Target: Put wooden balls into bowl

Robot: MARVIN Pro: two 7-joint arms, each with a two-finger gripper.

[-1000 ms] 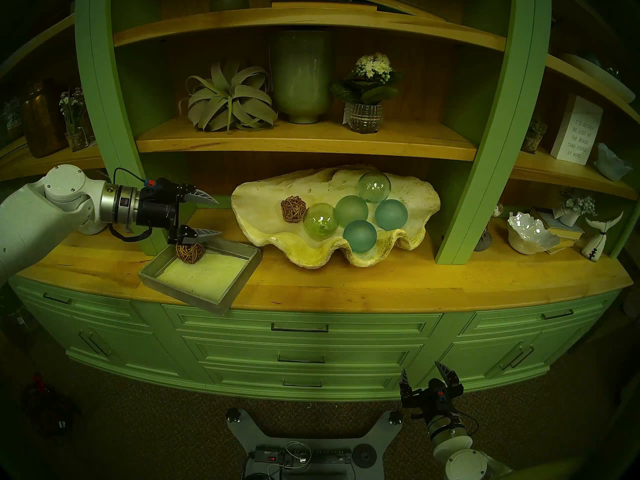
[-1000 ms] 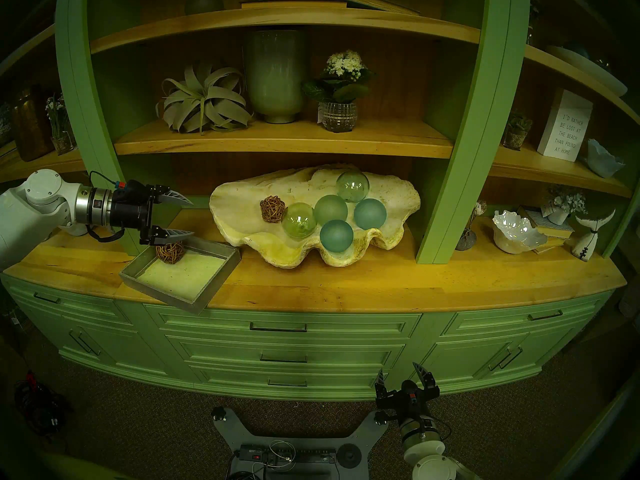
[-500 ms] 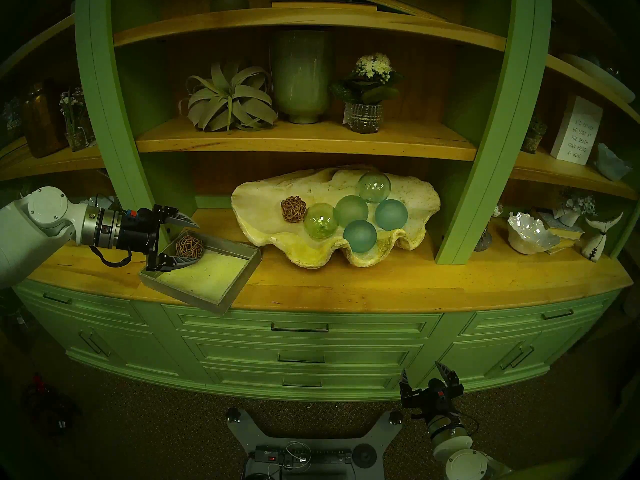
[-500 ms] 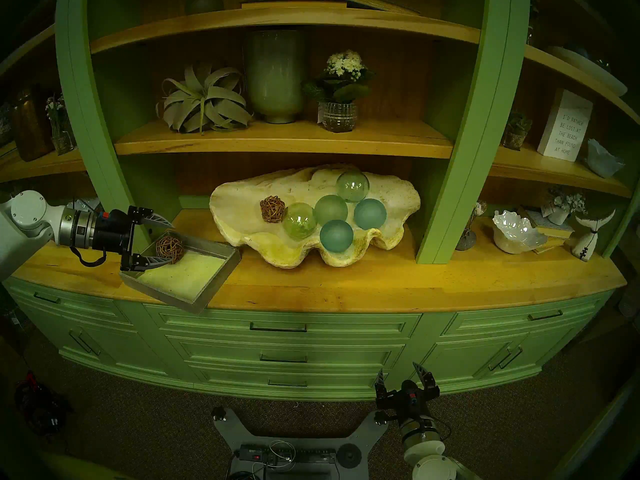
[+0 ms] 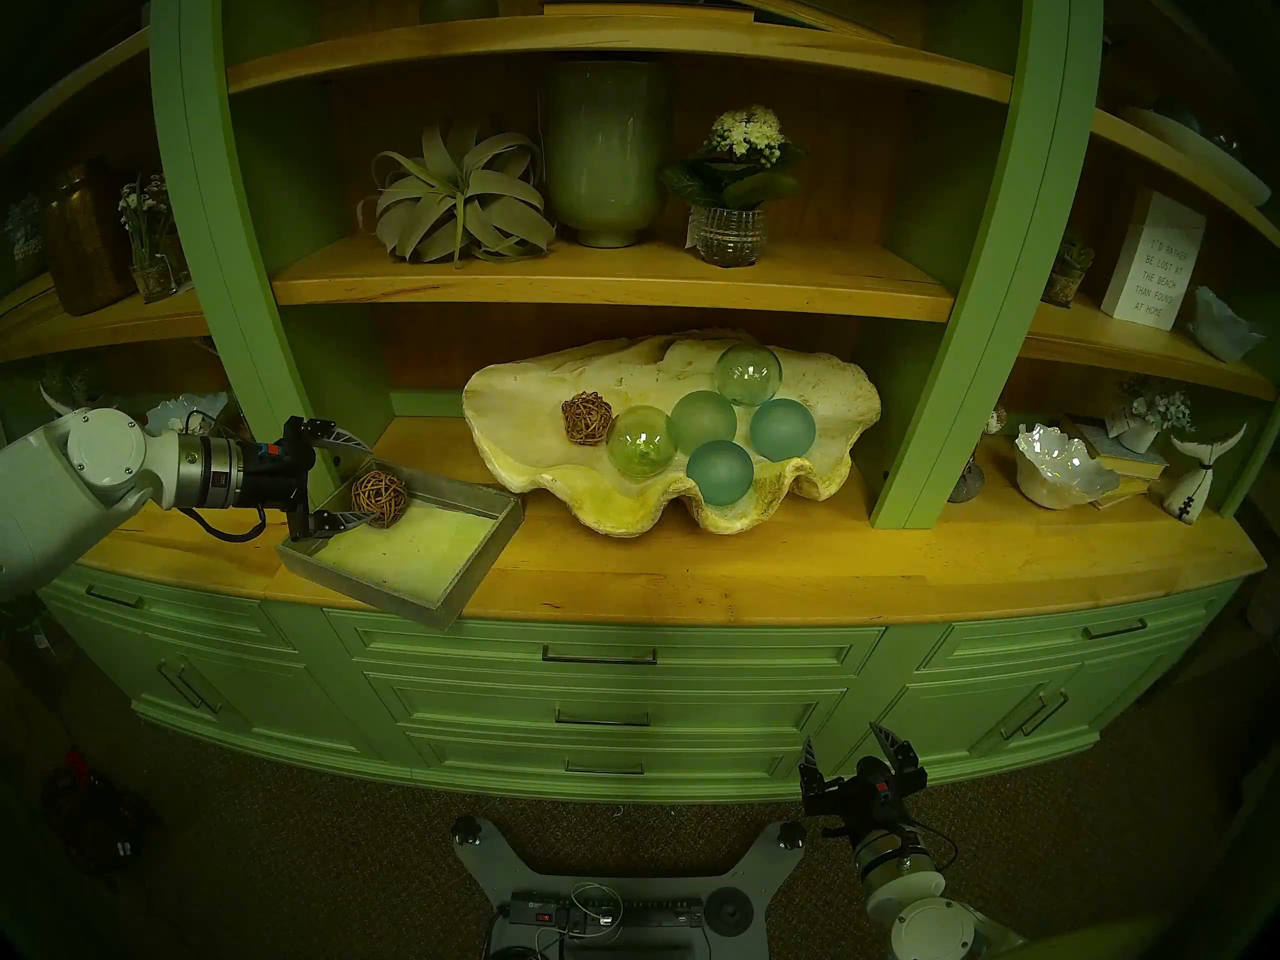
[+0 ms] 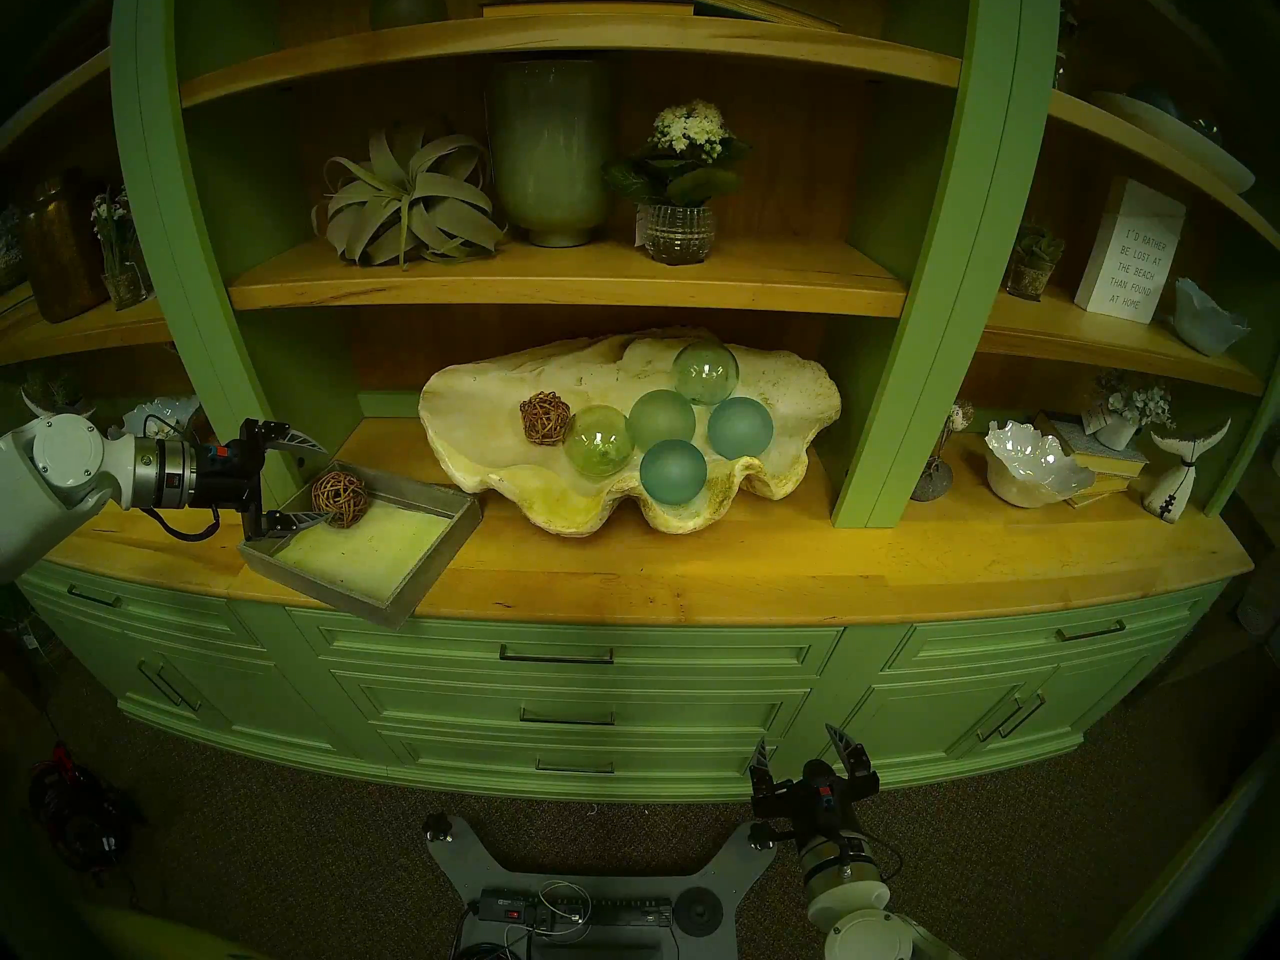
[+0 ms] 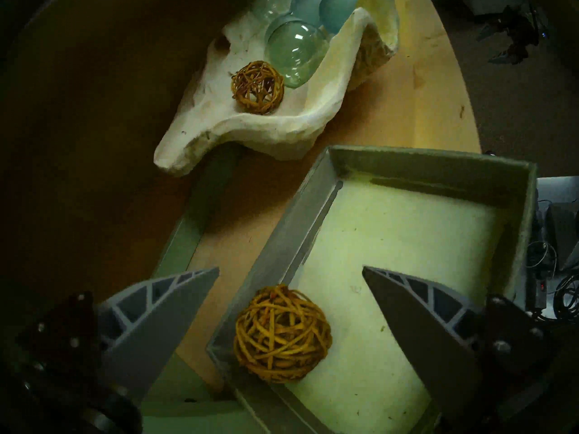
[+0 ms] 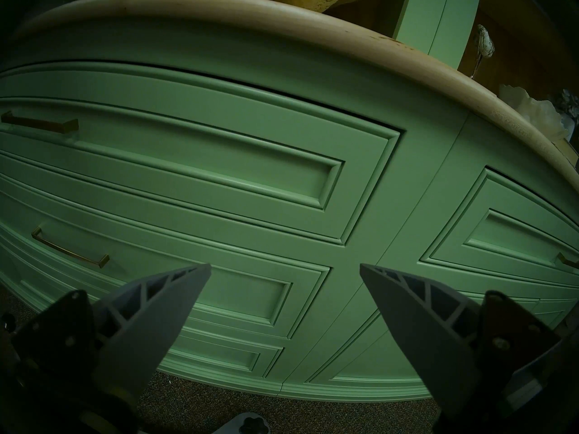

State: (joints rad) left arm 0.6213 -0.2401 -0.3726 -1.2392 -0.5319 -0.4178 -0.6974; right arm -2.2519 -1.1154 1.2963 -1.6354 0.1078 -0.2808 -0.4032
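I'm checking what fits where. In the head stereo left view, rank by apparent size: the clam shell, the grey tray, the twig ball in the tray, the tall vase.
1. clam shell
2. grey tray
3. tall vase, farther back, so its true rank against the tray is unsure
4. twig ball in the tray
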